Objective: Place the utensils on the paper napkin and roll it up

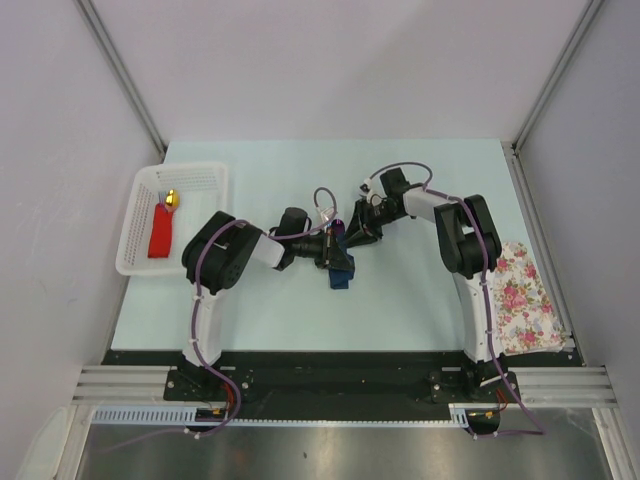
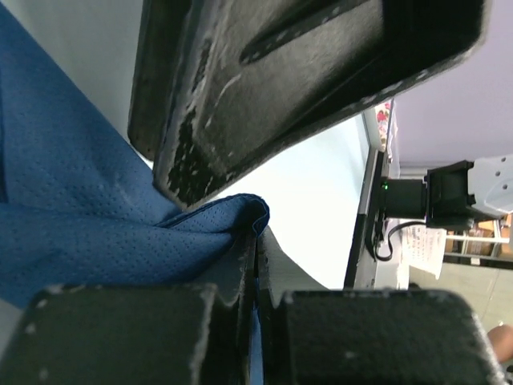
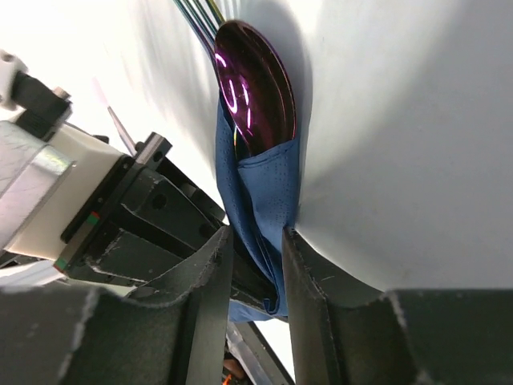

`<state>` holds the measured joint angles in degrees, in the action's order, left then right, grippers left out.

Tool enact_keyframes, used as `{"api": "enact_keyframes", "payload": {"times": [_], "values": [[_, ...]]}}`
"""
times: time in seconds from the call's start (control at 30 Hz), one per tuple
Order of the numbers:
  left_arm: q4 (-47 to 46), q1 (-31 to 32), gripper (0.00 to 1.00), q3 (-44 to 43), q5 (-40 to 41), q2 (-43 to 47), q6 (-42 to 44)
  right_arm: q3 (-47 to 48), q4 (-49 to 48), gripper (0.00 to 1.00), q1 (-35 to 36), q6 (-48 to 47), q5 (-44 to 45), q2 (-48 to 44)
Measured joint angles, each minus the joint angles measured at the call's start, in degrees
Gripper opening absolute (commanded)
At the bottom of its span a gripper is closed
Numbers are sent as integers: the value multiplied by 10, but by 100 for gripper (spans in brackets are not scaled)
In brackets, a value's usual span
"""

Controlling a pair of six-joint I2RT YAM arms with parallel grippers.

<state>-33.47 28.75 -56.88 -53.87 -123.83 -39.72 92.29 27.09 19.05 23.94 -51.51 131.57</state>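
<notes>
The navy-blue paper napkin (image 1: 343, 272) lies folded round the utensils at the table's middle. A shiny purple spoon bowl (image 3: 256, 88) and slim stems poke out of the napkin's (image 3: 256, 192) far end. My left gripper (image 2: 258, 241) is shut on a thin edge of the napkin (image 2: 80, 200), and in the top view the left gripper (image 1: 333, 252) sits at the bundle's left. My right gripper (image 3: 256, 237) stands open astride the roll; one finger is at each side of it. From above, the right gripper (image 1: 352, 232) is over the bundle's far end.
A white basket (image 1: 200, 178) at the left edge holds a red flat object (image 1: 161, 232) with a gold spoon bowl. A floral cloth (image 1: 522, 298) lies at the table's right, beside the right arm.
</notes>
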Motion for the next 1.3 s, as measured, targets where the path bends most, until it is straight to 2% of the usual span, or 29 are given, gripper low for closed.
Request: {"api": "enact_keyframes", "payload": {"times": [0.1, 0.27, 0.47, 0.57, 0.67, 0.77, 0.8, 0.87, 0.97, 1.13, 1.3], "values": [[2, 0, 7, 0, -5, 0, 9, -3, 9, 36, 3, -10, 0, 0], [3, 0, 10, 0, -8, 1, 15, -6, 35, 43, 6, -38, -3, 0], [3, 0, 11, 0, -9, 1, 18, -22, 60, 41, 7, -78, -20, -8], [3, 0, 11, 0, -10, 1, 18, -26, 68, 38, 8, -91, -25, -9], [3, 0, 12, 0, -11, 1, 17, -27, 75, 28, 8, -109, -22, -10], [1, 0, 14, 1, -13, 1, 17, -28, 89, 17, 11, -127, -11, -10], [1, 0, 15, 1, -14, 1, 17, -28, 92, 9, 12, -132, -8, -10], [-3, 0, 21, 2, -15, 1, 15, -28, 96, 0, 15, -142, 1, -10], [-10, 0, 33, 6, -17, 5, 6, -28, 99, 0, 17, -151, 9, -9], [-12, 1, 45, 29, -13, 37, -3, -28, 104, 0, 17, -155, 11, -9], [-21, -14, 45, 67, -12, 110, -51, -28, 108, 0, 17, -156, 12, -9]]}}
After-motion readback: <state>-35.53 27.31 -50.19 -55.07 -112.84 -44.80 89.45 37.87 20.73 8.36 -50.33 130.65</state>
